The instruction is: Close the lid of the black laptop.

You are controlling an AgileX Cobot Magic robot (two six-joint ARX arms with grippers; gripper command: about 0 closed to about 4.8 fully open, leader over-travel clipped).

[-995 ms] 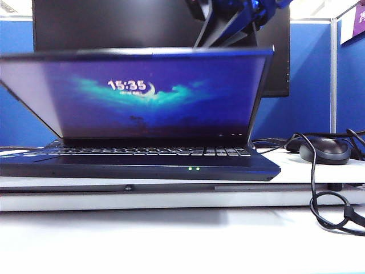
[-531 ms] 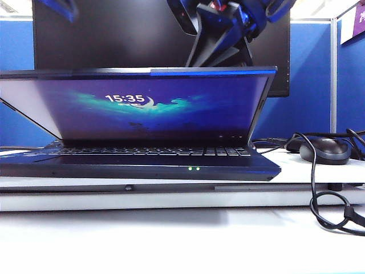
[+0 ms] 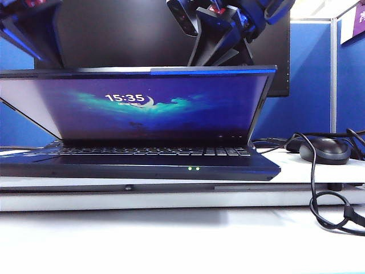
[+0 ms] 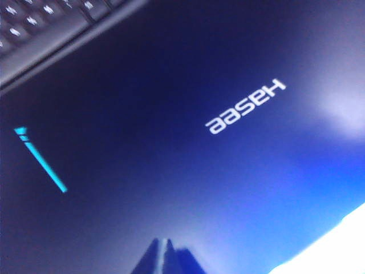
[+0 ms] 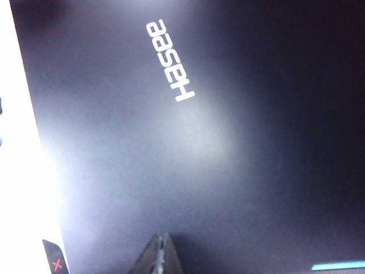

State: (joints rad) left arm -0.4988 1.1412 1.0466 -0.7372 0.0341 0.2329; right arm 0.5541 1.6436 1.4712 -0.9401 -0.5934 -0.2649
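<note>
Right gripper (image 5: 162,242) poised over the dark outer face of the lid (image 5: 228,160), jaws pressed together to a point close above the panel, near the white Hasee logo (image 5: 169,61). Left gripper (image 4: 164,251) likewise over the lid's back, jaws together, tip close to the surface; contact impossible to judge in either wrist view. Seen from the front: right arm (image 3: 219,34) angled down behind the lid's top edge, left arm (image 3: 31,28) at upper left. Lid (image 3: 154,103) of the black laptop (image 3: 142,162) tilted forward over the keys, screen lit with a blue wallpaper and clock reading 15:35, two green lights on the front edge. Laptop resting on the white desk (image 3: 171,240), black mouse (image 3: 325,150) and looped cable (image 3: 333,214) alongside, large dark monitor (image 3: 125,28) behind.
</note>
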